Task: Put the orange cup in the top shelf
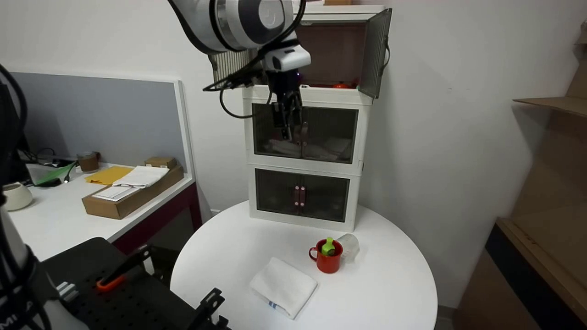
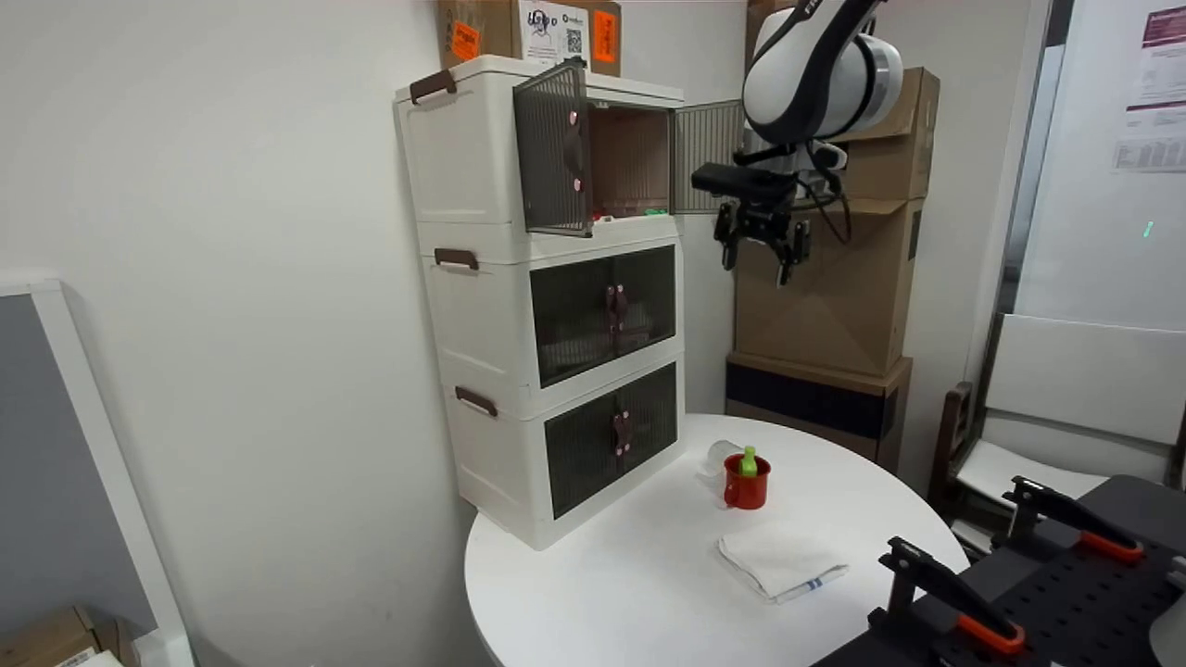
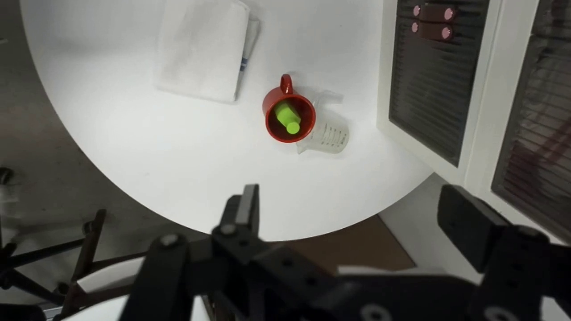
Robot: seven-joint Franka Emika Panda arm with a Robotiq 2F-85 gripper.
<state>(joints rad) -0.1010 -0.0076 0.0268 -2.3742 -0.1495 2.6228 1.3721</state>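
Cabinet [image 2: 505, 306] first: its top shelf [image 1: 330, 52] sits between open doors [image 1: 376, 55], and if I come in off-centre I could clip one. The arm [image 2: 820, 79] hangs high, wrist turned down, well above the table [image 1: 385, 293]. My gripper [image 3: 350, 207] is spread wide, nothing between its fingers [image 3: 466, 223]. The orange cup, red on my feed, stands upright on the table, not lined up under that gap; a crooked descent could knock the clear beaker [image 3: 328, 136] lying just beside it, or jam a finger on the lime-green item [image 3: 287, 117] poking above the cup's rim.
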